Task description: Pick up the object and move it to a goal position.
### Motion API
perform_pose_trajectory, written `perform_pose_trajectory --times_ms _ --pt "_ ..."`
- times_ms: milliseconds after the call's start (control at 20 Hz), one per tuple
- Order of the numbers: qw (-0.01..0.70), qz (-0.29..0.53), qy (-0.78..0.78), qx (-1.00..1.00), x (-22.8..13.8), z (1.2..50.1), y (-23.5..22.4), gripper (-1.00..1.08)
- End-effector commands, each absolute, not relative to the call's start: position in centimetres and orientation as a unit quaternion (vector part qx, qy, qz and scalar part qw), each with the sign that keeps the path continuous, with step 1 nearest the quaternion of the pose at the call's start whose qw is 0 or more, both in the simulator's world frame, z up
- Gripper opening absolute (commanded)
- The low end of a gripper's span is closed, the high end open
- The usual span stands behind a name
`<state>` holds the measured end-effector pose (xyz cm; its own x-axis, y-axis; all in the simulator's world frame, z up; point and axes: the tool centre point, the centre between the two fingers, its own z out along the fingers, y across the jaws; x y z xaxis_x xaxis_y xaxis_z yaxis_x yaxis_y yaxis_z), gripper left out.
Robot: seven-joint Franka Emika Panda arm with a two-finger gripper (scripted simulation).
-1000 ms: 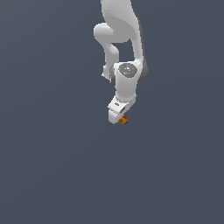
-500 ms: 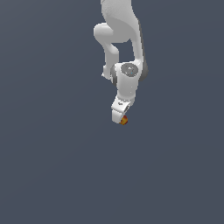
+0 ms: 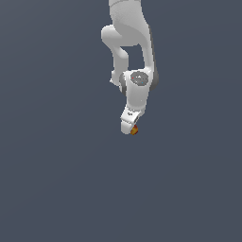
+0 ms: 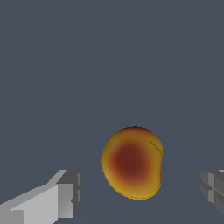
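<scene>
- Hanging down over the gray floor (image 3: 56, 189), the gripper (image 3: 131, 129) sat right at the object (image 3: 134, 130), so it looked ready to grab it.
- The object was a small orange ball-like thing with a red middle and yellow edges.
- In the exterior view it peeked out at about 4 o'clock from the gripper's tip.
- In the wrist view the object (image 4: 132, 162) sat between the two fingers (image 4: 61, 194), with a gap on each side.
- The gripper was open and touched nothing, I think so the fingers could slide down around the object first.
- The arm (image 3: 127, 42) came from 12 o'clock, straight above, which kept the fingers level on both sides.
- The picking up was not yet done.
</scene>
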<state>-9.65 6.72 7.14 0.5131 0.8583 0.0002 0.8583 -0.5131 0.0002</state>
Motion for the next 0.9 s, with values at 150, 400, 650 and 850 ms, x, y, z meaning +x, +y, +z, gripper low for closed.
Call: perform_pose_trajectory --times_ms 150,400,650,850 --pt "0.0 0.0 0.495 0.869 -9.8 4.7 6.7 1.0" --pt "0.0 0.0 0.495 0.869 -9.7 3.5 6.7 1.0" --pt "0.0 0.0 0.495 0.869 -9.7 3.4 6.7 -1.0" --pt "0.0 0.0 0.495 0.869 -9.7 3.4 6.7 -1.0"
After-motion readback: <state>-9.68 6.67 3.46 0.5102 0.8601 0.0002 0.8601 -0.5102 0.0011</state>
